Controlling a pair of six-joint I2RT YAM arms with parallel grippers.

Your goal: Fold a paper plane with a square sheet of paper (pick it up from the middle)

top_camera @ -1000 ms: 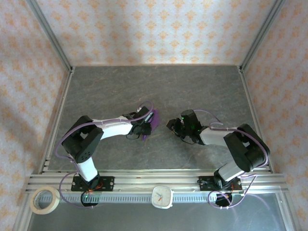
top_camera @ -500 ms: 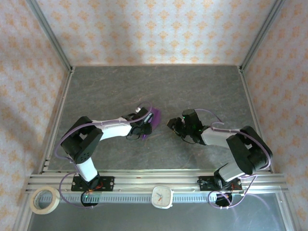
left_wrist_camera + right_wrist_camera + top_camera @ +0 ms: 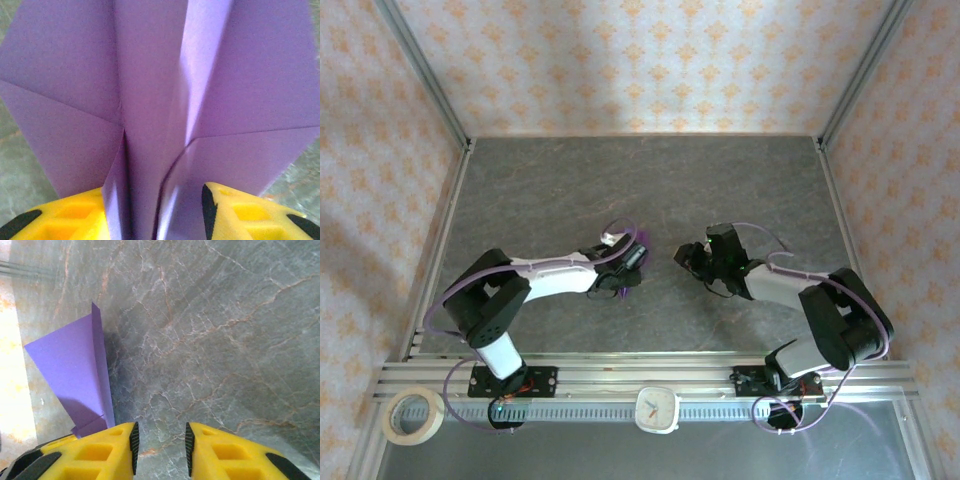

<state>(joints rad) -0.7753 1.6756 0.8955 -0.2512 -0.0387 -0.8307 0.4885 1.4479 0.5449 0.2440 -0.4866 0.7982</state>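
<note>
Between left gripper's parted jaws sits the creased paper plane; right gripper agape.

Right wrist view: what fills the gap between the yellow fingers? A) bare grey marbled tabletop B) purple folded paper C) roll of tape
A: between the jaws of the right gripper there is grey marbled tabletop; the purple folded paper lies off towards the picture's left edge.

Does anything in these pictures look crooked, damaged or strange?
Only the paper plane: its middle fold gapes open inside the left claw instead of being pressed flat. No tear shows.
</note>
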